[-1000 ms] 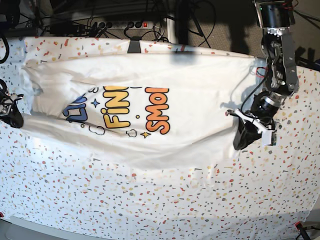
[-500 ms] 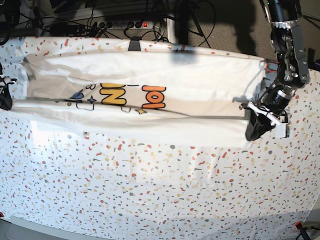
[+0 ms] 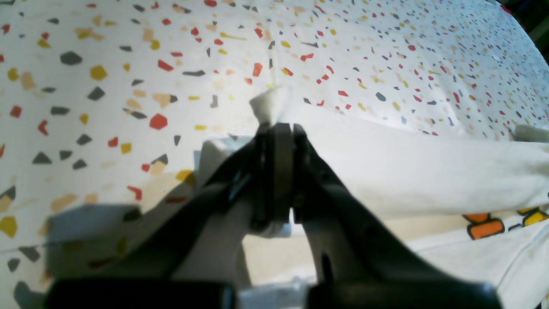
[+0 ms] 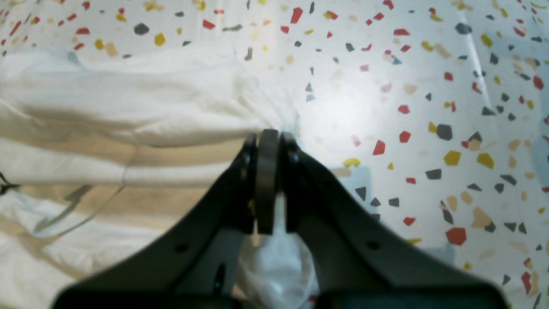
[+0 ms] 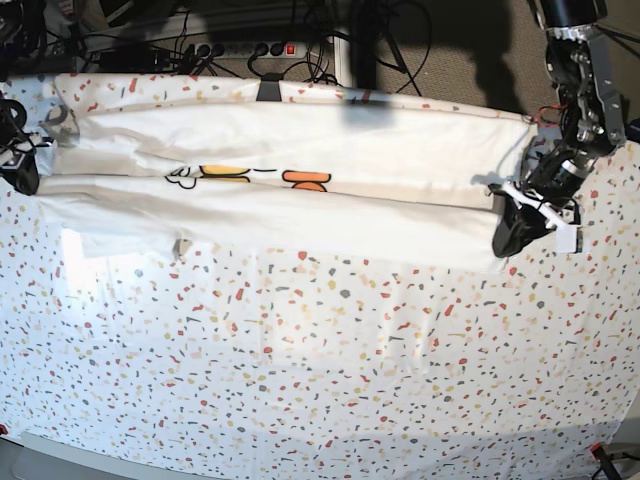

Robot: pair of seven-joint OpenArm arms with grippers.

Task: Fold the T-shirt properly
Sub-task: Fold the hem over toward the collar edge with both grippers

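The white T-shirt (image 5: 280,215) lies stretched in a long band across the far part of the table, its near half folded over the print. Only a thin strip of orange and yellow lettering (image 5: 250,176) shows. At the band's right end in the base view, my left gripper (image 5: 508,240) is shut on a pinch of the white cloth (image 3: 274,101). In its wrist view the gripper (image 3: 278,128) has the T-shirt (image 3: 407,167) running off to the right. My right gripper (image 5: 22,172) holds the band's left end, shut on the T-shirt (image 4: 128,107) at its tips (image 4: 268,136).
The speckled tablecloth (image 5: 320,380) covers the table toward the near edge. A black clamp (image 5: 268,93) sits on the far table edge. Behind it lie a power strip (image 5: 250,48) and cables. The left arm's links (image 5: 590,90) rise at the far right.
Both grippers have moved toward the far edge, carrying the shirt's near edge with them. The folded flap now covers almost all of the print, and the band is narrower and straighter.
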